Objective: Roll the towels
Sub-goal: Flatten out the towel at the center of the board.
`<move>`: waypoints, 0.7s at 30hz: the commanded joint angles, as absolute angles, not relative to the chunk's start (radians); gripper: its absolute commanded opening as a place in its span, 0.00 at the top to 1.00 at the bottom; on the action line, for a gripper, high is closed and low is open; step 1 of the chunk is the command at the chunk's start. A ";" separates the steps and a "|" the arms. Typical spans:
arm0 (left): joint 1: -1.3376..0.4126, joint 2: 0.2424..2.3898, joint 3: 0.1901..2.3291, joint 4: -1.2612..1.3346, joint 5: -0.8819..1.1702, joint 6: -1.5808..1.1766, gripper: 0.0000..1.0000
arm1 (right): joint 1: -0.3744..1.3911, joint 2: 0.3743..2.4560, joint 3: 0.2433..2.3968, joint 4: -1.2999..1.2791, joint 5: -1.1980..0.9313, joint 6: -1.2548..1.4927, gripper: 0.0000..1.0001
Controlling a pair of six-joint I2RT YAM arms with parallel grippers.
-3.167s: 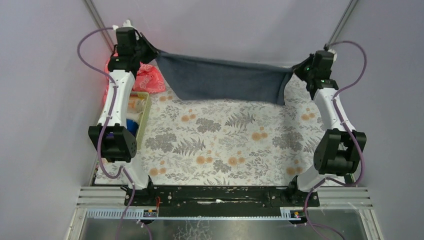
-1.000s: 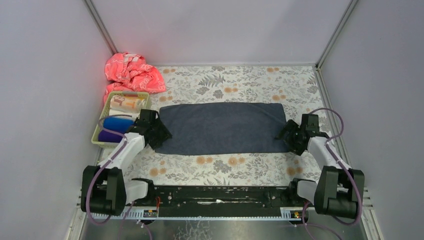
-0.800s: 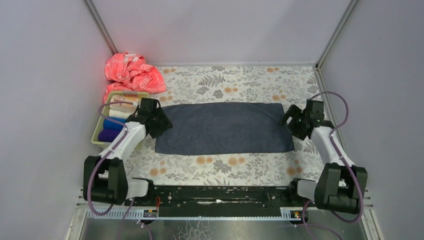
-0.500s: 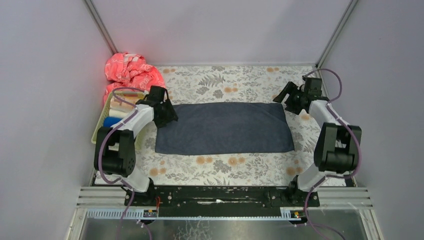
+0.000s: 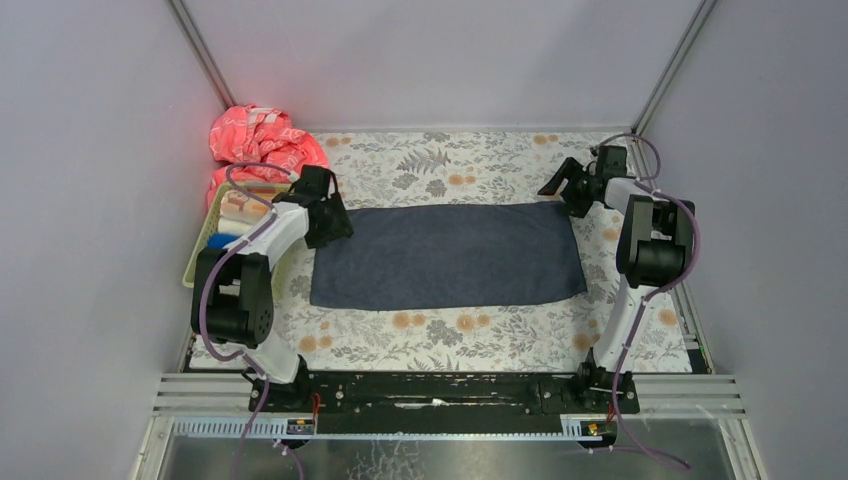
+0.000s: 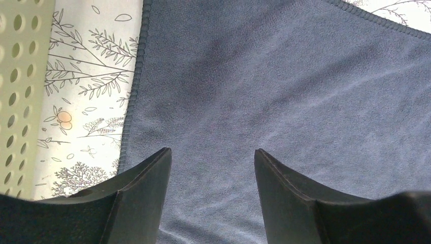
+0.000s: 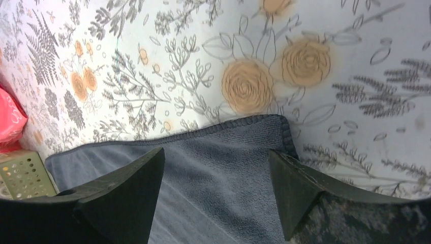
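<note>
A dark grey-blue towel (image 5: 447, 255) lies spread flat on the floral covering. My left gripper (image 5: 337, 222) hovers at its far left corner. In the left wrist view the left gripper (image 6: 212, 151) is open, with only the towel (image 6: 264, 76) showing between its fingers (image 6: 145, 190). My right gripper (image 5: 560, 192) is at the far right corner. In the right wrist view the right gripper (image 7: 216, 151) is open over the towel's corner (image 7: 223, 168), holding nothing. Rolled towels, a white one (image 5: 232, 205) and a blue one (image 5: 222, 240), lie in a basket.
A pale green perforated basket (image 5: 200, 262) stands at the left, close to my left arm; its wall (image 6: 20, 76) shows in the left wrist view. A crumpled red-pink cloth (image 5: 262, 140) lies in the back left corner. Walls enclose the table on three sides.
The towel, earlier held stretched in the air, now lies flat. Over the last second both grippers moved from its near corners to its far corners, empty.
</note>
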State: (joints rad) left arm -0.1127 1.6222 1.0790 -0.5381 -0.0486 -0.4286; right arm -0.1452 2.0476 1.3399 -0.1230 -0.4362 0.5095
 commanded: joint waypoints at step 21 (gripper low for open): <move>-0.062 2.061 1.588 -0.631 -0.100 -0.439 0.43 | -0.153 1.979 1.432 -0.304 -0.387 0.401 0.18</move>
